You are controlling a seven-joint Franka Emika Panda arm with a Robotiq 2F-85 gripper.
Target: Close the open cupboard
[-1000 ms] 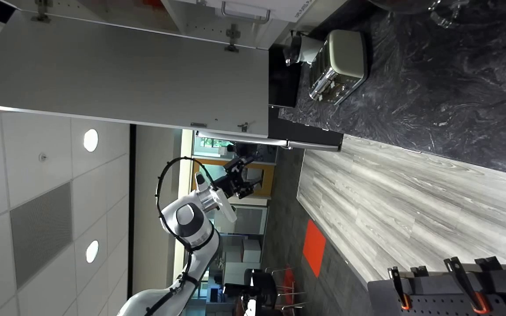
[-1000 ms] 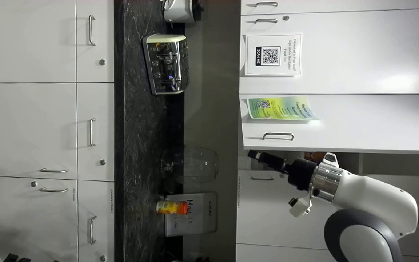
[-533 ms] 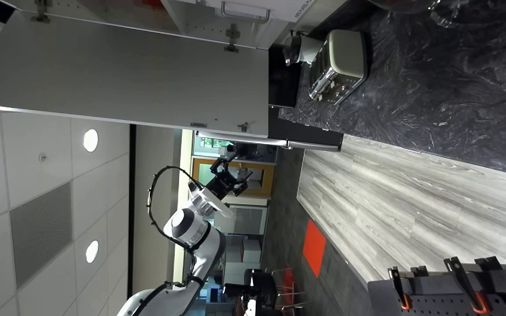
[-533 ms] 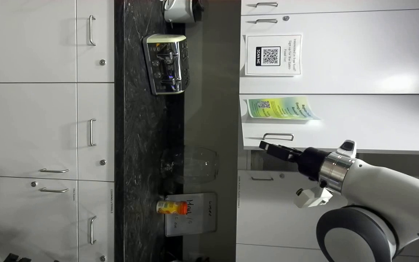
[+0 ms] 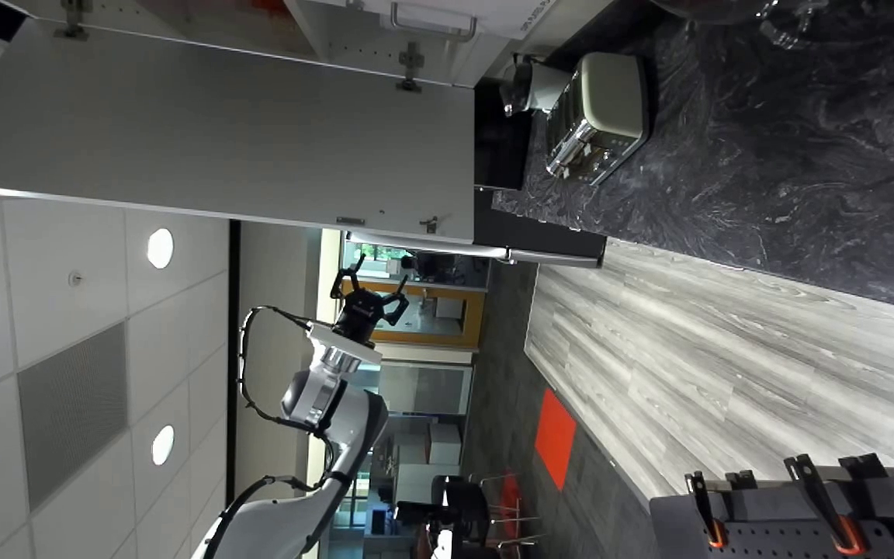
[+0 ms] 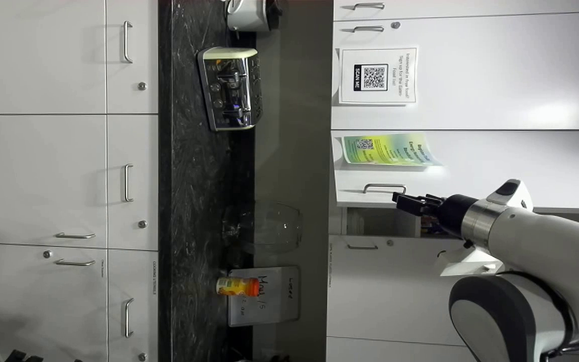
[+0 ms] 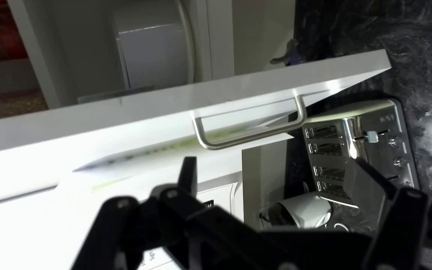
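The cupboard's flat white door stands wide open. It shows in both exterior views, its inner face with hinges and latch [image 5: 222, 132] in one picture and its outer face [image 6: 495, 168] in another. In the wrist view the door's edge [image 7: 186, 97] crosses the picture. Its metal handle [image 6: 385, 187] also shows in the wrist view [image 7: 253, 137]. The cupboard's inside [image 7: 81, 45] lies behind the door. My gripper [image 5: 382, 269] is open and empty, fingers spread wide. It is on the door's outer side, apart from it. In the wrist view the fingertips [image 7: 274, 161] are below the handle.
A toaster [image 6: 234, 90] and kettle [image 6: 247, 15] stand on the black marbled counter [image 5: 788, 155]. A glass dispenser [image 6: 274, 226], an orange-capped canister [image 6: 236, 286] and a whiteboard [image 6: 284, 301] are farther along. Paper notices [image 6: 377, 75] hang on the doors.
The arm has moved and turned. In the exterior views the gripper shifted left in one picture, and right and up in another, to beside the handle's end. The door has not moved.
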